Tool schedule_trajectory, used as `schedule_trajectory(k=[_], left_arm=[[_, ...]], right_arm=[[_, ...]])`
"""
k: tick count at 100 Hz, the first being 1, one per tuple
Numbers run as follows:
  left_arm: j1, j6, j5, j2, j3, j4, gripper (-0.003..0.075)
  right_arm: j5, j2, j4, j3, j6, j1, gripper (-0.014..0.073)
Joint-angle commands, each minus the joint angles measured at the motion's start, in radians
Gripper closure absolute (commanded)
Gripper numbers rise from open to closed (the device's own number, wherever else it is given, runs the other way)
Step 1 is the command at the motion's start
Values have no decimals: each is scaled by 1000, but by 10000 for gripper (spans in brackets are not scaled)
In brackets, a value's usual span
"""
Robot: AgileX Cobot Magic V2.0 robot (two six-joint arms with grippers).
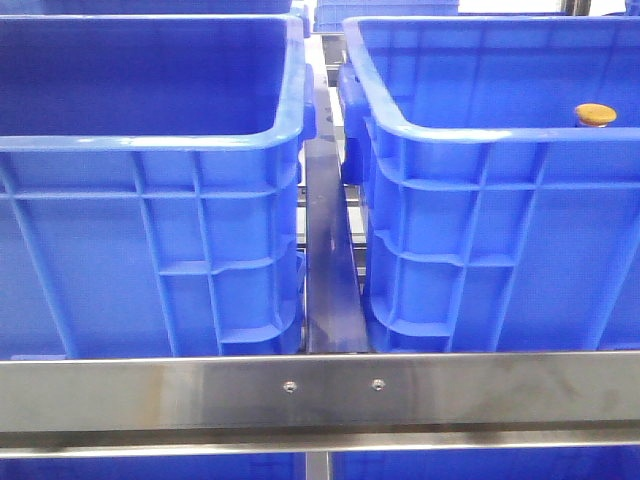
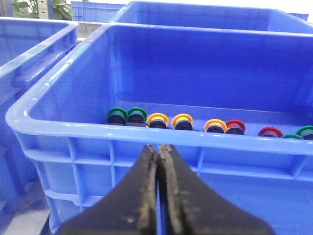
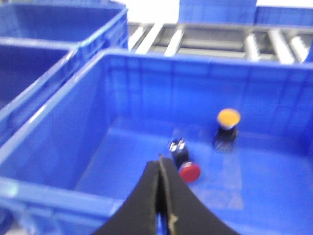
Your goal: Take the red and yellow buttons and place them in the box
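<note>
Crates fill every view: two blue ones side by side in the front view, the left crate [image 1: 150, 180] and the right crate [image 1: 490, 190], with a dark rail [image 1: 328, 270] in the gap and a steel bar [image 1: 320, 392] across the near side.

The left end effector [image 2: 158, 161] is clenched on nothing, hanging just outside a crate wall [image 2: 146, 147] that stands between it and the buttons. Beyond that rim a row lies along the floor: green buttons [image 2: 126, 116], yellow buttons [image 2: 170, 120], another yellow [image 2: 215, 126], red buttons [image 2: 234, 127] and [image 2: 270, 132], caps turned away from the end effector, axes roughly level.

The right end effector [image 3: 160, 169] is also clenched and empty, above the near edge of its crate [image 3: 58, 147]. Just beyond it a red button [image 3: 188, 171] lies tipped over, cap toward the end effector, dark base away. Farther off a yellow button [image 3: 228, 118] stands upright, cap up; the picture is blurred.
</note>
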State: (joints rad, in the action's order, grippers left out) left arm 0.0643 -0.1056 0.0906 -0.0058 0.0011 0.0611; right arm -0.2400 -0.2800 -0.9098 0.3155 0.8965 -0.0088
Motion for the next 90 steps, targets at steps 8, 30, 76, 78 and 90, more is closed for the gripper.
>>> schedule_trajectory(k=[8,30,76,78,90], left_arm=[[2,-1,-77,-30,53,-9,740],[2,-1,-77,-30,53,-9,740],[2,-1,-77,-30,53,-9,740],[2,-1,-77,-30,53,-9,740],[2,-1,-77,-30,53,-9,740]], right_arm=[[151,-11,13,26,0,33,655],[193,19,564,3,-442,63,655],[286,319,1052,-330,-1042,17,655],[274,324,1052,-330,-1041,17,655],[220,316,1032,-330,-1041,13,655]])
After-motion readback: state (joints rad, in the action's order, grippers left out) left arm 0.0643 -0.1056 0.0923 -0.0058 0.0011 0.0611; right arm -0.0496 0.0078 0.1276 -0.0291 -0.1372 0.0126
